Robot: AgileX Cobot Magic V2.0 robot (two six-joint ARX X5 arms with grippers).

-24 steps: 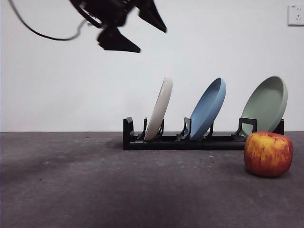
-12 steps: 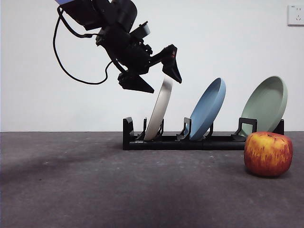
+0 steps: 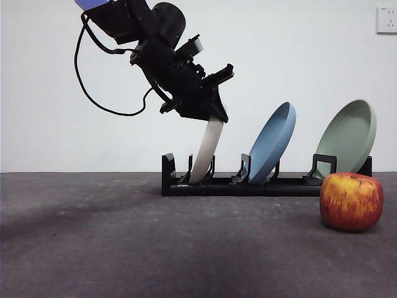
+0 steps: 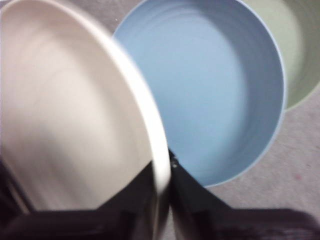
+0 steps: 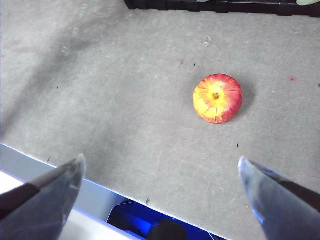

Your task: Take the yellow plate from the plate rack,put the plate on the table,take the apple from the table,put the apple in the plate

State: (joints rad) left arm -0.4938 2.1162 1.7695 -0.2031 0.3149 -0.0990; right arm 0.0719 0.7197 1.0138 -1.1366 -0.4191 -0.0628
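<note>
Front view first: we see the table (image 3: 124, 248) as a dark grey, rough, speckled sheet running back to a plain white wall (image 3: 322, 56) with a socket (image 3: 387, 19) high at the corner. Nearest to us stands the apple (image 3: 351, 202), red streaked with yellow, blocky and rounded, with bare table all along its other side and in front of the rack. Just behind it lies the plate rack (image 3: 248, 185), long, low and black, its upright holders carrying three tilted plates. The yellow plate (image 3: 208, 152), matte and pale cream, leans in the end slot farthest from the apple; the blue plate (image 3: 272, 143) sits in the middle and the sage-green plate (image 3: 350, 138) behind the apple.

Our left gripper (image 3: 208, 113) comes down from the upper side on a black arm with a looping cable (image 3: 99, 81). From the left wrist we find its jaws closed on the rim of the yellow plate (image 4: 75, 115), one jaw each side, the blue plate (image 4: 215, 90) close behind.

Our right gripper (image 5: 160, 172) hangs high over the table edge, jaws spread wide, the apple (image 5: 218, 98) well apart below it.
</note>
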